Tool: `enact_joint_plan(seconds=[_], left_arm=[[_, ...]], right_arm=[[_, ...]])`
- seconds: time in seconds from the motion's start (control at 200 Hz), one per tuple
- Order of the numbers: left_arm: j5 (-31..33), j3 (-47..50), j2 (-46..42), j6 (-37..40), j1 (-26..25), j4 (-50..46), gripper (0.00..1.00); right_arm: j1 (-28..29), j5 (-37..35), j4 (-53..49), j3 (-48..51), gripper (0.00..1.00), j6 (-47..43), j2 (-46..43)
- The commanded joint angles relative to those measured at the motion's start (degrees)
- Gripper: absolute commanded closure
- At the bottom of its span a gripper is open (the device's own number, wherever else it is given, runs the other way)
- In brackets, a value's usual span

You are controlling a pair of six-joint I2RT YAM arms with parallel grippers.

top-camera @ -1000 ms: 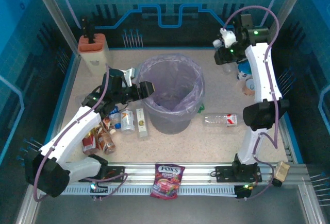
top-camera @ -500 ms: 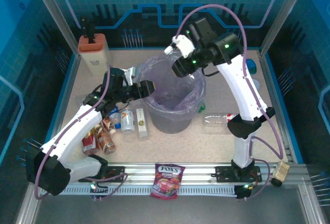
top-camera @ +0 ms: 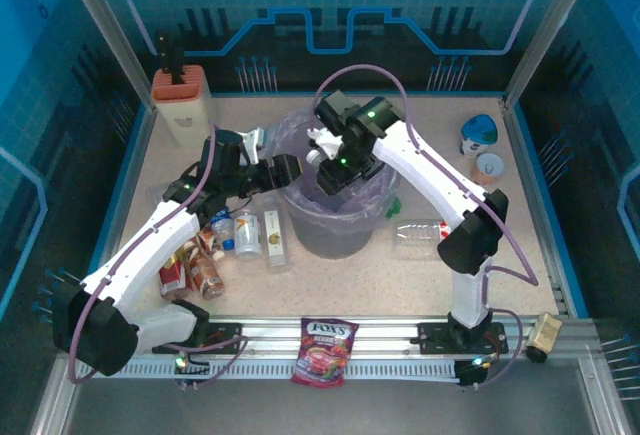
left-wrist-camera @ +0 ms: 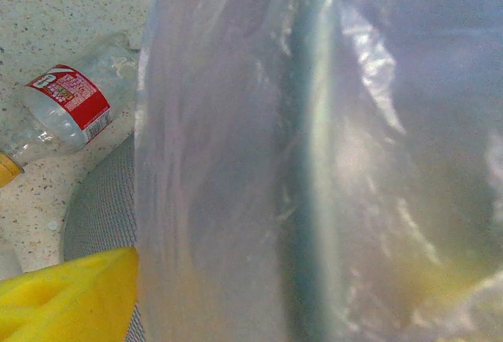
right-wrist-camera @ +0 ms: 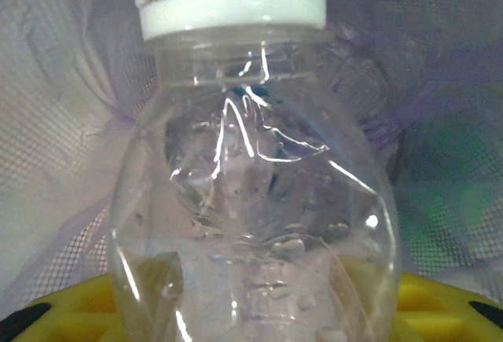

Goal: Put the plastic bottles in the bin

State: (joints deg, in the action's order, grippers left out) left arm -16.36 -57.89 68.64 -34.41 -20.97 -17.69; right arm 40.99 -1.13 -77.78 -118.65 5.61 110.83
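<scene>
Brown, red and clear little plastic bottles (top-camera: 215,250) lie in a heap on the speckled desk (top-camera: 400,285), close to the left arm's base. One more clear plastic bottle with a red label (top-camera: 428,233) lies alone just right of the big round grey bin with the purple bag inside (top-camera: 325,235).

The left end effector (top-camera: 268,165) sits right at the bin's left rim with its two fingers spread wide. I cannot tell if it touches the thin purple bag (left-wrist-camera: 236,161).

The right end effector (top-camera: 330,155) pinches a clear plastic bottle with a white cap (right-wrist-camera: 251,200) and holds it over the bin's open mouth, on the left side, very near the left end effector.

That closeness is the worry. If the bottle is let go here, it should drop into the bin. But the two arms could bump. A push from the left arm could tip the bin.
</scene>
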Motion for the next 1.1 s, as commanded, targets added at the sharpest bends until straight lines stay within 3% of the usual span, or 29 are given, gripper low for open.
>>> enact_joint_plan(seconds=[0.0,0.165,0.33,0.49,0.76,1.096], left_arm=[[0.8,-1.2,1.0,0.7,-0.7,-1.2,0.22],[1.0,-1.2,0.8,0.6,-0.7,-1.4,0.22],[1.1,-1.3,0.9,0.8,-0.8,-1.6,0.22],[1.2,-1.1,1.0,0.7,-0.8,-1.5,0.22],[1.2,-1.1,1.0,0.9,-0.8,-1.4,0.22],[1.3,-0.8,1.0,1.2,-0.8,-1.4,0.22]], right_arm=[[0.7,-0.7,3.9,3.5,0.48,2.0,3.0],[0.8,0.9,9.6,9.4,0.44,3.6,4.9],[0.7,1.2,11.9,12.5,0.31,4.7,5.4],[0.8,1.0,11.8,13.0,0.26,4.6,4.5],[0.9,-0.2,9.6,9.6,0.18,3.5,1.3],[1.0,-4.6,5.5,-2.3,0.14,5.6,-8.4]])
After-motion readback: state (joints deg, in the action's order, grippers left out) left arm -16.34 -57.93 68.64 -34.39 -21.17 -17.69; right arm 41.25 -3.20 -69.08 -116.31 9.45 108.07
